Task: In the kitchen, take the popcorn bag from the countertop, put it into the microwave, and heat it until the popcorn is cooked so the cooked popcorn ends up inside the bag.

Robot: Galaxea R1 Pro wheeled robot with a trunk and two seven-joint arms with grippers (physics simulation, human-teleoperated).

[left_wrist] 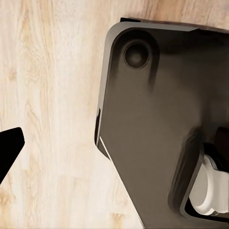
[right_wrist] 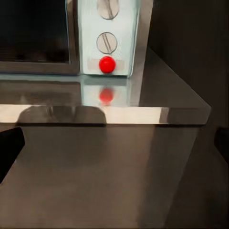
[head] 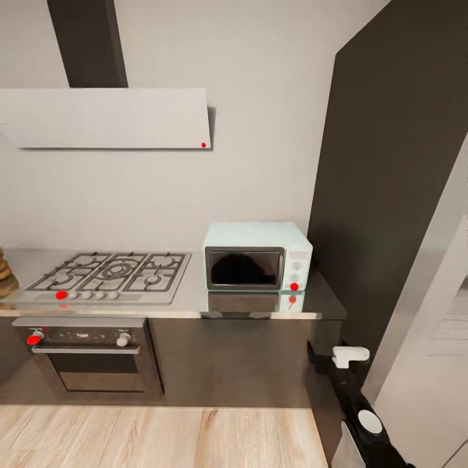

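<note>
Standing on the steel counter [head: 195, 296] in the head view, the mint-blue microwave [head: 257, 255] has its dark door shut, right of the gas hob [head: 107, 276]; the right arm [head: 361, 409] rises at the lower right. Left wrist view: wood floor [left_wrist: 47, 95] and the robot's dark base [left_wrist: 162, 129]; one dark fingertip [left_wrist: 8, 150] of the left claw, state unclear. Right wrist view: the microwave's knobs [right_wrist: 107, 43] and red dot [right_wrist: 107, 64] above the counter edge; whether the right claw [right_wrist: 114, 148] is apart or together I cannot tell.

Mint-blue microwave [head: 258, 255] upright on steel countertop [head: 195, 296], door shut, right of hob.
</note>
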